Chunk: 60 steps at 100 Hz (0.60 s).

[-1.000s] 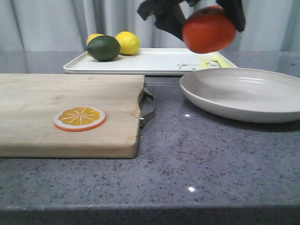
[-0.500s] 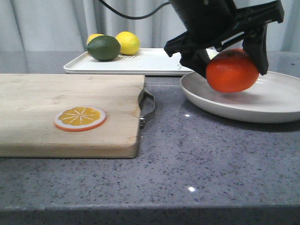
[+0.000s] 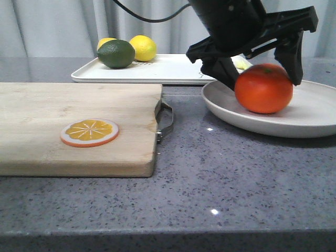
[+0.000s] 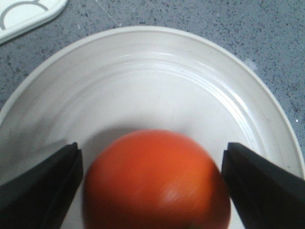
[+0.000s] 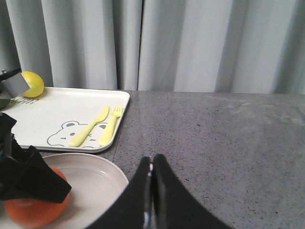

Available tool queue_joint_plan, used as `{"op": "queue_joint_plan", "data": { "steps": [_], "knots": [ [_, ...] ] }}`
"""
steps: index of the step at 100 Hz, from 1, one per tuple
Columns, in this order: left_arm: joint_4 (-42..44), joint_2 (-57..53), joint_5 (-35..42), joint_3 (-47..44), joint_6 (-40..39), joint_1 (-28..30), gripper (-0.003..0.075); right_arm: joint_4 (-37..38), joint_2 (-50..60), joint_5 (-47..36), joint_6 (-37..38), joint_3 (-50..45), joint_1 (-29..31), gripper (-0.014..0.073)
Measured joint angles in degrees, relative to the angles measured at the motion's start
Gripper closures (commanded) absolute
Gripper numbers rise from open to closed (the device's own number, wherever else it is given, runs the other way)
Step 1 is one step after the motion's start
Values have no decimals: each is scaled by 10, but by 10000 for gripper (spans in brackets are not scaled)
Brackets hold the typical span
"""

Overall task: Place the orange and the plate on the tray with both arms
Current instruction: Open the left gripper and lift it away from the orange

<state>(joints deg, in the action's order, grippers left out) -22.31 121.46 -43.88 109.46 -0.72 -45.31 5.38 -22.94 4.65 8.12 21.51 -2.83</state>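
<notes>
Lowered since the earlier frame, orange point(image 3: 263, 88) now sits on plate point(image 3: 315, 118); left gripper point(image 3: 261, 71) jaws spread, still on either side of it. Right gripper point(image 5: 152, 191) closed, empty.

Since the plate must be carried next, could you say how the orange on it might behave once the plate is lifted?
The orange is round and glossy, so it may roll on the plate if tilted. The left hand is open, so nothing restrains it.
</notes>
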Motion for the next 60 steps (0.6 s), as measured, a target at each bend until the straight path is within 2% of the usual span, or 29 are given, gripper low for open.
{"op": "queue_joint_plan", "data": {
  "steps": [42,60],
  "knots": [
    [2,0,-38,39,0,8,106,0,0,0,0,0,0,650],
    [18,-10,-49,46,0,18,218,0,0,4,0,0,0,650]
  ]
}}
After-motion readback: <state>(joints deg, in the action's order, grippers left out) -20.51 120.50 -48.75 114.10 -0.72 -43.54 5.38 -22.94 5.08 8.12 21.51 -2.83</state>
